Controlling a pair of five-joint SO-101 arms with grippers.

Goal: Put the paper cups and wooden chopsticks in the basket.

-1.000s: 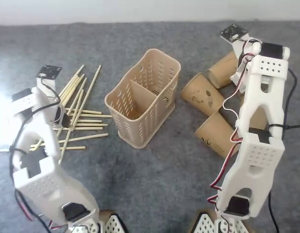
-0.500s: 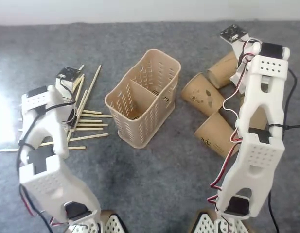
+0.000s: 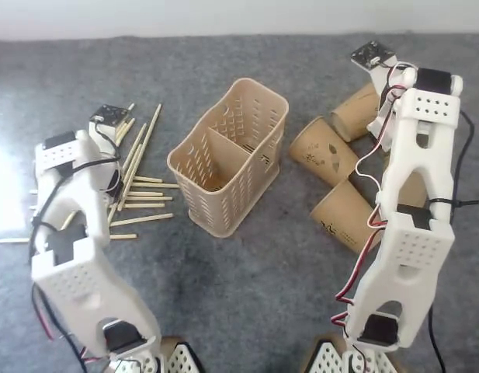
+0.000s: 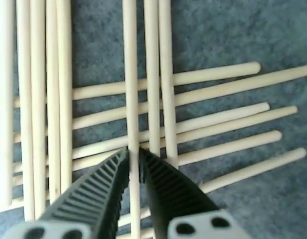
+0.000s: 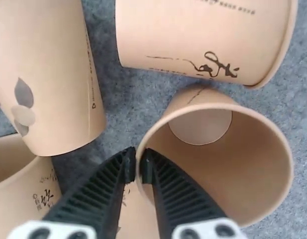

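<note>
my left gripper [image 4: 134,152] pinches one wooden chopstick [image 4: 129,50] lying left of the basket [image 3: 223,208]; my right gripper [image 5: 138,160] nips a paper cup [image 5: 208,149] rim on its right. i'd lift both straight up, slowly.

end effector [image 4: 134,152] clamped on chopstick [image 4: 130,74], crossed chopsticks [image 4: 218,74] beneath

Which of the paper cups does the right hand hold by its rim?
The cup whose open mouth faces the wrist camera, its inside bottom visible; the right hand pinches its rim.
</note>
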